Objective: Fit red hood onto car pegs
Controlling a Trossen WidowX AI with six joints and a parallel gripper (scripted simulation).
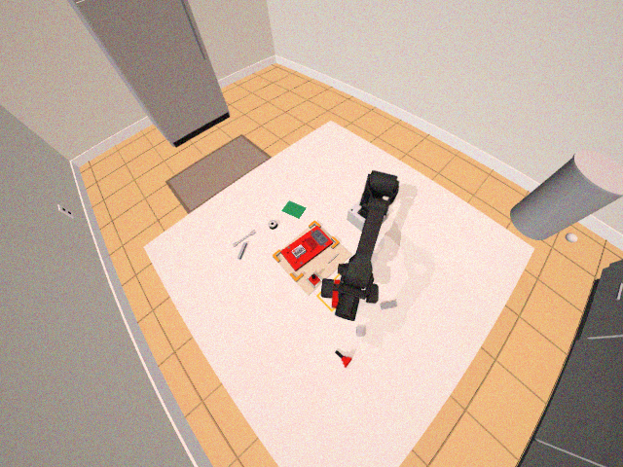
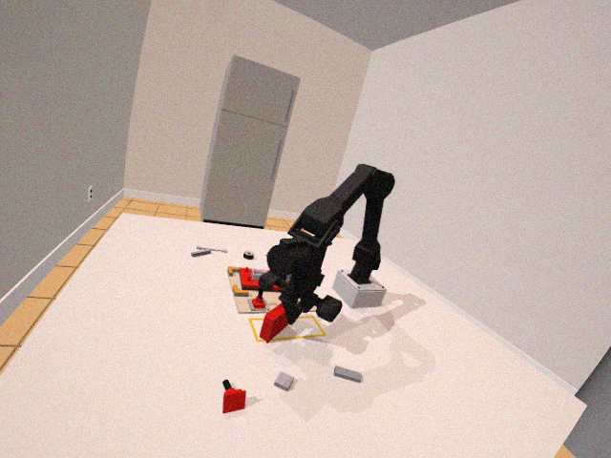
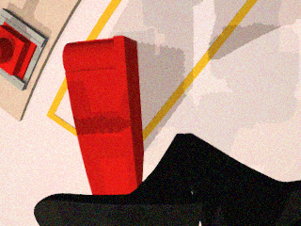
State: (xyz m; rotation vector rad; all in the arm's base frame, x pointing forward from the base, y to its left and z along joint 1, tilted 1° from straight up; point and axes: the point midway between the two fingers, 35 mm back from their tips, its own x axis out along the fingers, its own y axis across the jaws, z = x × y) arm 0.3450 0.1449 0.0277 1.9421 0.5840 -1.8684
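The red hood [image 1: 335, 297] [image 2: 272, 323] [image 3: 101, 99] stands on its narrow side, partly inside the yellow outline [image 1: 325, 303] [image 3: 181, 96]. My gripper [image 2: 292, 318] [image 3: 183, 141] is shut and empty. Its tips are above and beside the hood, and a finger covers the hood's near end in the wrist view. The red chassis [image 1: 298, 264] [image 2: 244, 281] sits in the jig's orange corners with the grey engine block [image 1: 298, 250] [image 2: 256, 274] on its deck. The arm partly hides the chassis in the exterior view. The pegs are too small to tell apart, and the hood's corner holes are not visible.
A red piece with a black knob [image 1: 313, 278] [image 2: 258, 302] sits on the jig board, close to the hood. Grey blocks [image 1: 388, 305] [image 2: 284, 381] and a red black-handled piece [image 1: 346, 360] [image 2: 234, 400] lie in front. A wheel [image 1: 273, 224], wrench [image 1: 244, 237] and green sheet [image 1: 293, 209] lie beyond the jig.
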